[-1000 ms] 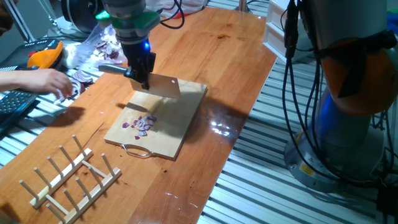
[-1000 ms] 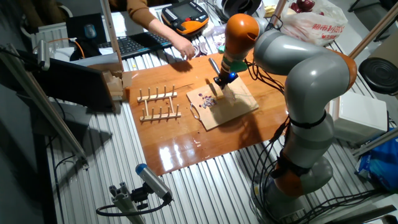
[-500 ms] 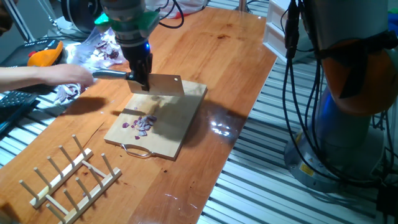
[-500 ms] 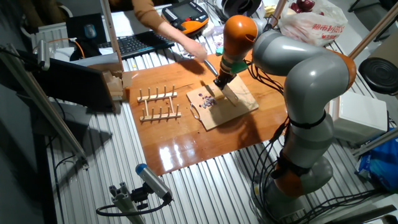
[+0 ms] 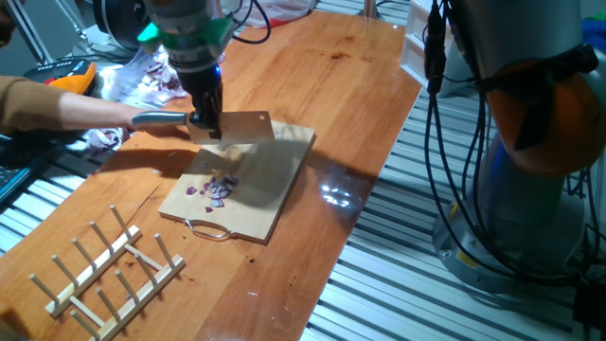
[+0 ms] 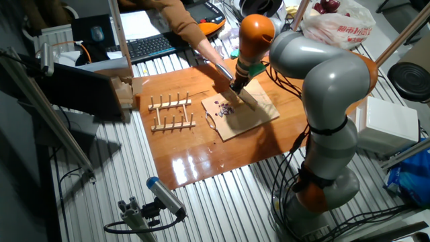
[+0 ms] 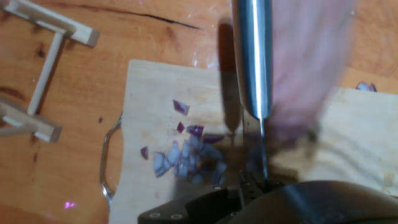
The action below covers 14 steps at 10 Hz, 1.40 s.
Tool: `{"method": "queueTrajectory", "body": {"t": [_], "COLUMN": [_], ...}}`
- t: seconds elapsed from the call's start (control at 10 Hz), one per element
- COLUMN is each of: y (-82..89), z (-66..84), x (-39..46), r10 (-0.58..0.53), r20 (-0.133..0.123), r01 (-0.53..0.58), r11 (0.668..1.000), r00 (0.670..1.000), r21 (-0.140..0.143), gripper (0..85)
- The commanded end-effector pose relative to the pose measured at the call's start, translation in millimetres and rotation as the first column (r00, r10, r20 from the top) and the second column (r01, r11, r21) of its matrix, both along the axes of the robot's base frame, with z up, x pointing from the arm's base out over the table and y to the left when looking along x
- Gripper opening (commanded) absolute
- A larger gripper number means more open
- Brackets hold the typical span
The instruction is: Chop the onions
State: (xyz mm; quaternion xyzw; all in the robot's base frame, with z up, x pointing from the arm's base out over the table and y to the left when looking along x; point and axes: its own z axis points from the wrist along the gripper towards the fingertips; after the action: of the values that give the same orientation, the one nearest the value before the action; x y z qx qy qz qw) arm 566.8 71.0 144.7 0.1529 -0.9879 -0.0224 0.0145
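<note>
Your gripper (image 5: 207,121) pinches the cleaver (image 5: 237,129), jaws pressed on it where handle meets blade, above the far end of the cutting board (image 5: 275,199). The onions (image 5: 218,188), a cluster of diced purple-and-white bits, lie on the board toward its wire-handle end, below the blade. A person's hand (image 5: 118,114) reaches in beside the cleaver's metal handle. Your wooden rack (image 5: 109,270) stands beyond the board's handle end.

Glossy wooden table (image 5: 350,85) on ribbed metal bench (image 6: 222,202)
</note>
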Motion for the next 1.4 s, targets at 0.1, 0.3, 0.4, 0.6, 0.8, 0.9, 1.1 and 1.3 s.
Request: {"method": "queueTrajectory", "body": {"t": [0.1,0.3,0.4,0.6,0.8,0.9,1.1,1.3], "y": [-4.4,-3.6,-3.3,-5.3,-4.2,-5.0,-8.1,-9.2], "z": [3.4,5.9,5.2,4.6,5.1,5.6,2.8,1.5], "x": [-0.5,-3.8,-3.4,-1.5,-2.4,-2.3,2.0,4.9], "r10": [-0.004,-0.013,-0.015,-0.012,-0.060,-0.112,-0.177,-0.236], "r20": [-0.024,-0.032,-0.029,-0.026,-0.023,-0.026,-0.042,-0.058], "r01": [0.004,0.013,0.015,0.012,0.061,0.113,0.179,0.238], "r11": [1.000,1.000,1.000,1.000,0.998,0.993,0.983,0.970], "r00": [1.000,0.999,0.999,1.000,0.998,0.993,0.983,0.970], "r21": [0.007,0.000,0.000,0.001,0.018,0.030,0.033,0.041], "gripper": [0.0,0.0,0.0,0.0,0.0,0.0,0.0,0.0]}}
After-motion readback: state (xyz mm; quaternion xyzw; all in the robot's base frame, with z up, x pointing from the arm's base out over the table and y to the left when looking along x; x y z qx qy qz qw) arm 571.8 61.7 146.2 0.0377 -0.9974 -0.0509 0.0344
